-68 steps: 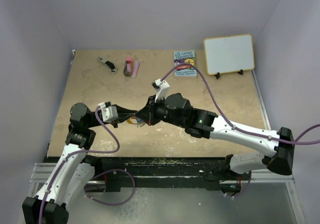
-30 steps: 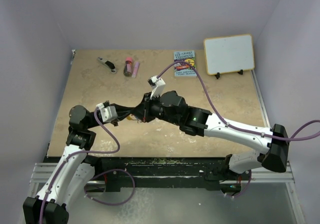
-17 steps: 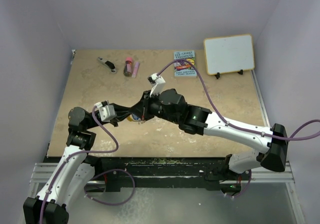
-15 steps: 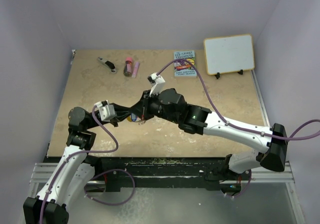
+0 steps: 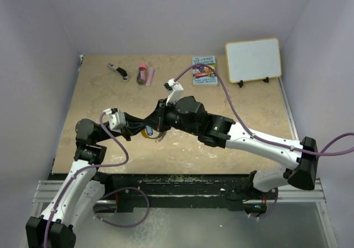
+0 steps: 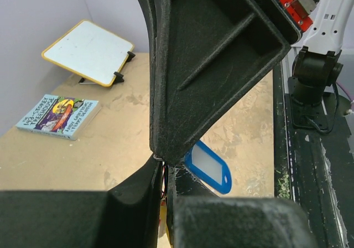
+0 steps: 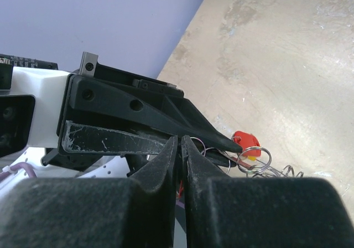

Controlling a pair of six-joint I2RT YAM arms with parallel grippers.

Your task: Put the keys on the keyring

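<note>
My two grippers meet tip to tip above the table's middle. My left gripper (image 5: 142, 128) is shut on the keyring (image 5: 156, 137). Its orange-yellow part shows between the fingers (image 6: 138, 198), and its silvery coils (image 7: 255, 160) hang past the tips. The red key (image 7: 245, 140) sits by those coils. My right gripper (image 5: 154, 124) is shut, with its tips (image 7: 180, 146) against the left gripper's tips. The blue key (image 6: 208, 168) hangs just below the grippers' tips. The grip point itself is hidden.
A small book (image 5: 204, 70) and a whiteboard on a stand (image 5: 253, 60) are at the back right. A black-and-silver clip tool (image 5: 117, 71) and a dark red tube (image 5: 142, 75) lie at the back left. Walls close in on both sides.
Both grippers have stayed tip to tip and have drifted together a little up and left. The blue key and the ring now hang visibly under them.
</note>
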